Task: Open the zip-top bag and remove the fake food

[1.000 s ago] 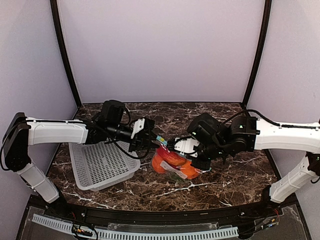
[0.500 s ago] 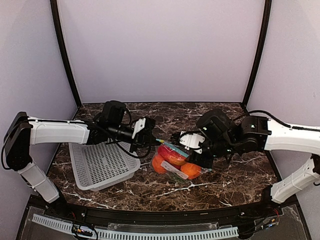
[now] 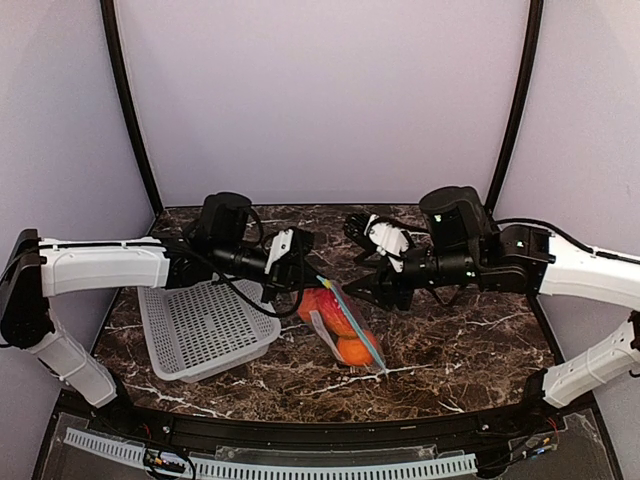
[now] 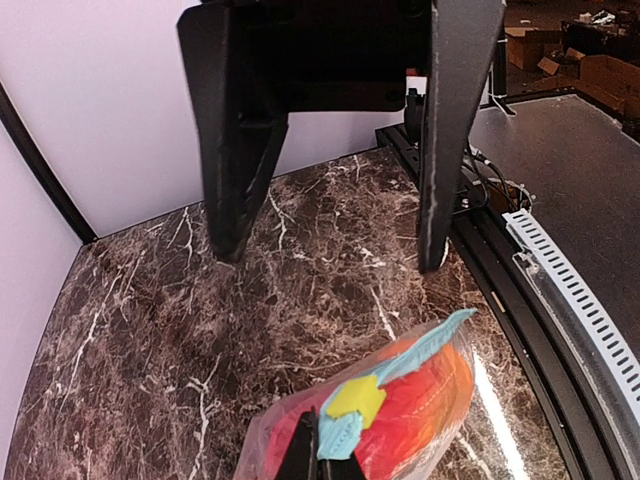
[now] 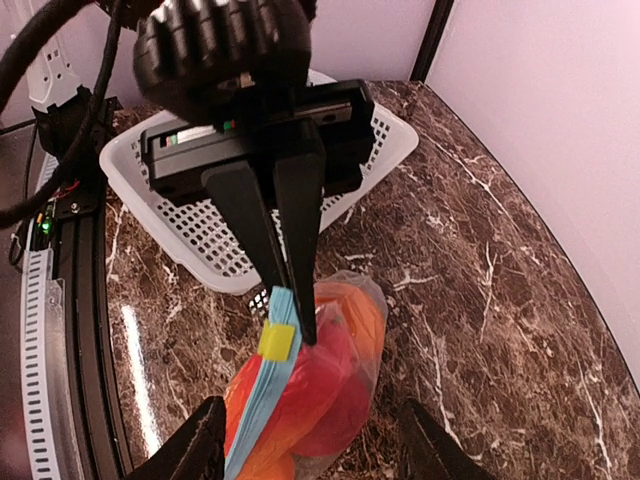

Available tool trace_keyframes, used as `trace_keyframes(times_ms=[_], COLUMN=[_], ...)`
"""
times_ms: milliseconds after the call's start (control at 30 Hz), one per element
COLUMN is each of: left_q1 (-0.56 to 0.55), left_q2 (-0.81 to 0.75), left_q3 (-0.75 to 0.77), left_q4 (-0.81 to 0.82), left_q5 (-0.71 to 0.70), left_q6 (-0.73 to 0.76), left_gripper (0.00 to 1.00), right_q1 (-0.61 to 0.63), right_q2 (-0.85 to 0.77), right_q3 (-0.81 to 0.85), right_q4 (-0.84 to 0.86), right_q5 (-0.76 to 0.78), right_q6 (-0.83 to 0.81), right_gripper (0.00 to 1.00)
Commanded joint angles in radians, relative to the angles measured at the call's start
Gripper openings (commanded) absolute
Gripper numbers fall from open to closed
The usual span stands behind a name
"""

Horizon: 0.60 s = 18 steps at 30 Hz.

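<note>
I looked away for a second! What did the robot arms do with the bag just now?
The left gripper closed on the blue strip of the zip-top bag. The right gripper let go, opened and moved up. The bag now hangs slanted from the left gripper. The fake food stayed inside; the white basket didn't move.

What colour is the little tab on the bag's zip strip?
Yellow tab on the light blue-teal zip strip; right wrist view shows it best.

White perforated plastic basket [image 3: 205,330], rectangular, upright on left half of dark brown white-veined marble desk [image 3: 470,345]. Pale lilac back wall [image 3: 320,100]. Black upright pole [image 3: 133,110] at rear left corner. White slotted strip [image 3: 300,468] along near edge.
</note>
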Motion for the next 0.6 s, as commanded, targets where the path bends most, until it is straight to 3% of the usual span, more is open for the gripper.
trace_keyframes(times_ms=[0, 300, 567], left_q1=[-0.025, -0.030, -0.030], left_q2=[-0.047, -0.042, 0.006], left_q3=[0.031, 0.078, 0.174], left_q4=[-0.021, -0.088, -0.230], left_q5=[0.002, -0.048, -0.068], left_q6=[-0.003, -0.073, -0.137], left_gripper=[0.01, 0.01, 0.01], right_q1=[-0.005, 0.008, 0.020], right_q2=[0.034, 0.015, -0.004], right_q3=[-0.011, -0.107, -0.190], right_q4=[0.156, 0.297, 0.393], right_q5=[-0.070, -0.047, 0.021], right_q6=[-0.014, 0.003, -0.020], right_gripper=[0.54, 0.56, 0.48])
